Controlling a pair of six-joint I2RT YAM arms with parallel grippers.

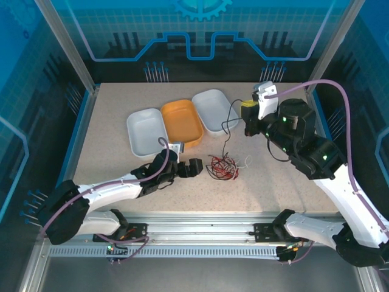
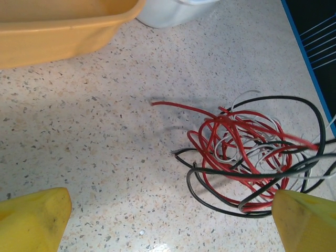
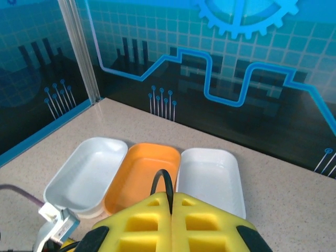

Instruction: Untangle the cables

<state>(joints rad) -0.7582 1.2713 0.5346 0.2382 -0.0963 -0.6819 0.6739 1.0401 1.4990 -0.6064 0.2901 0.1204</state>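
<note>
Right hand, raised at 2 o'clock, fingers together, clamped on thin black wire trailing down to tangle of thin red, black and white wires on speckled beige bench, mid-bench. Left hand, fingers apart, low at tangle's 9 o'clock.

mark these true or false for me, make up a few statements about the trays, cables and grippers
1. The orange tray sits between the left white tray and the right white tray. True.
2. The right gripper is open. False: it is shut on the black cable.
3. The left gripper is open beside the tangle. True.
4. The red cable lies in the orange tray. False: it is in the tangle on the table.
</note>
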